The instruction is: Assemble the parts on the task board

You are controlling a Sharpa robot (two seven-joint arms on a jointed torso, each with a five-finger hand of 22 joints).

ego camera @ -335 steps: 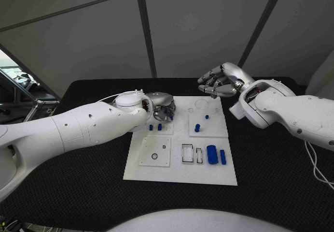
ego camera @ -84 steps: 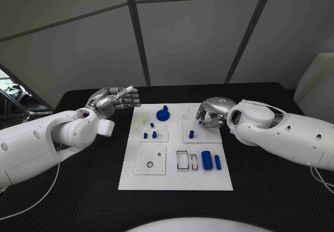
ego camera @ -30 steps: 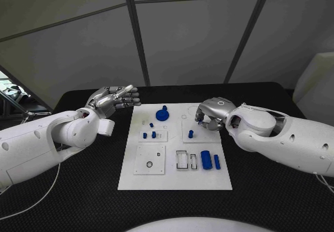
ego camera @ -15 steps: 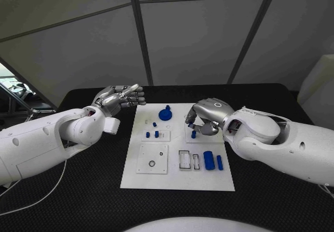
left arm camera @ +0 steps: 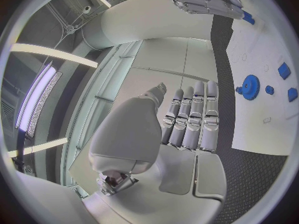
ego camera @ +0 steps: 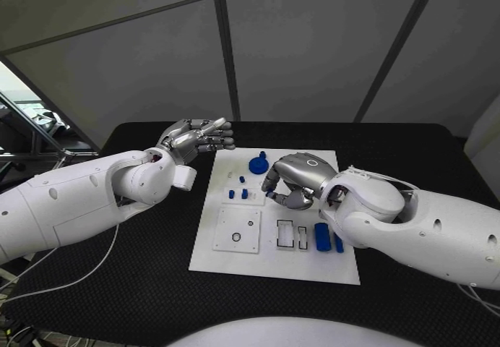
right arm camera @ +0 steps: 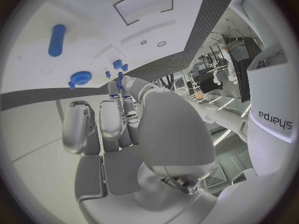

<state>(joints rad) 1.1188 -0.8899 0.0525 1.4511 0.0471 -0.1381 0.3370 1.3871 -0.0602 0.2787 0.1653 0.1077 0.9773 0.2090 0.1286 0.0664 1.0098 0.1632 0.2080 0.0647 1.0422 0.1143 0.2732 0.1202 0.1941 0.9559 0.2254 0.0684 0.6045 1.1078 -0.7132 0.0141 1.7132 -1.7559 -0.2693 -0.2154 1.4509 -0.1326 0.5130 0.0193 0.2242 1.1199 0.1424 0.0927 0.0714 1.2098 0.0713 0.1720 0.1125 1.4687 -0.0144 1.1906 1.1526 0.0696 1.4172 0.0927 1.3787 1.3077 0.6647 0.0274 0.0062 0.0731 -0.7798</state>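
Right hand (ego camera: 295, 182) is hovered low over the middle of the task board (ego camera: 273, 256), fingers curled; a small blue peg (right arm camera: 119, 78) appears pinched at the fingertips. Left hand (ego camera: 196, 137) is held empty, fingers apart, off the board's far-left edge. Blue gear (ego camera: 259, 165) is seated far. Risk judged: the peg could tilt at its hole and be dropped or jammed.

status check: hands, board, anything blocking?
Left robot hand raised off the board, holding nothing. Right robot hand low over task board, grasp unclear. Blue gear seated. Nothing blocking.
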